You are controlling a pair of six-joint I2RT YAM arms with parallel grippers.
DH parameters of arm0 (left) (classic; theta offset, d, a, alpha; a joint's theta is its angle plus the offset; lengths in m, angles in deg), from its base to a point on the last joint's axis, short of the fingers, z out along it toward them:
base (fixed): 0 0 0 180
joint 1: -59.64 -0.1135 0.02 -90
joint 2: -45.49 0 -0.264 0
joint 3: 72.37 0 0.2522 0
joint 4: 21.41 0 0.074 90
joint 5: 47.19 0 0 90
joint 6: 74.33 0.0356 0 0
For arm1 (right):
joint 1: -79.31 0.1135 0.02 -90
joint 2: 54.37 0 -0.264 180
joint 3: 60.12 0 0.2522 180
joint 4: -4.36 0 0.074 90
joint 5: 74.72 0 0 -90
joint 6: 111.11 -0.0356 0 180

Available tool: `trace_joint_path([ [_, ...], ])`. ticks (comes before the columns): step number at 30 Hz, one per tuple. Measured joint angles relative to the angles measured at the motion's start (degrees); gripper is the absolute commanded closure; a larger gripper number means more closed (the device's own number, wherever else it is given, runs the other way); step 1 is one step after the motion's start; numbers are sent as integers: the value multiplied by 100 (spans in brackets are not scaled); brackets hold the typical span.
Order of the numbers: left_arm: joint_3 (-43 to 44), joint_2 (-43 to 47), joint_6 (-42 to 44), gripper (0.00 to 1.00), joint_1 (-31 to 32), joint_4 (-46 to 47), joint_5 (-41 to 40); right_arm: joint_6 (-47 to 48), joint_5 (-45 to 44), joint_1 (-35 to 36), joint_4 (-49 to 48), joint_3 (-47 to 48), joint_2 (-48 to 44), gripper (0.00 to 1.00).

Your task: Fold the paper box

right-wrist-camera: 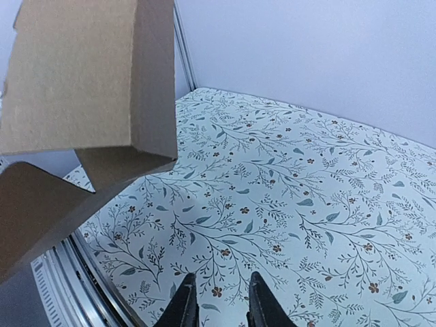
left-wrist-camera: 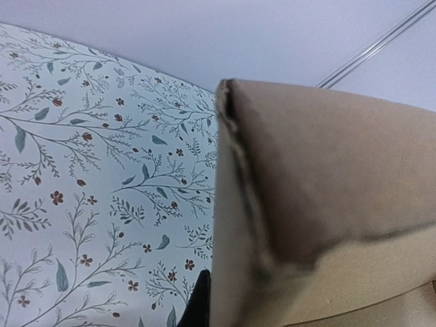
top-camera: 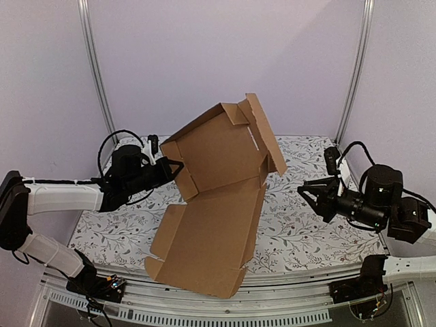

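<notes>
Two claws flanked the paper box [top-camera: 218, 204], its near end overhanging the table [top-camera: 306, 238]. The left gripper [top-camera: 178, 169] was clamped on its left flap; the right gripper [top-camera: 304, 191], slightly parted and empty, would probably best brace the far raised lid.

A floral-printed table cover [top-camera: 300, 231] lies below plain lilac walls [top-camera: 204, 54].

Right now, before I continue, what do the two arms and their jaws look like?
Left arm: white tubular links, black joint housings, black cable looped over the wrist. Right arm: mostly black cylindrical housings, white lower link, black cable loop too. Both sets of jaws are black, slim and tapered. Coloured wires show at the left base.
</notes>
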Motion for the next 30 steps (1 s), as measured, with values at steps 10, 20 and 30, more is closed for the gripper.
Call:
trace_joint_path([
  [10,0,256,658,100,-2,-46,-275,476,0,0,1049,1259,55,49],
  [20,-15,673,1082,100,-4,-483,-1161,317,1799,2,820,1609,549,86],
  [30,-20,1217,1093,100,-9,-1054,-2011,-162,2848,2,-129,1622,1591,98],
])
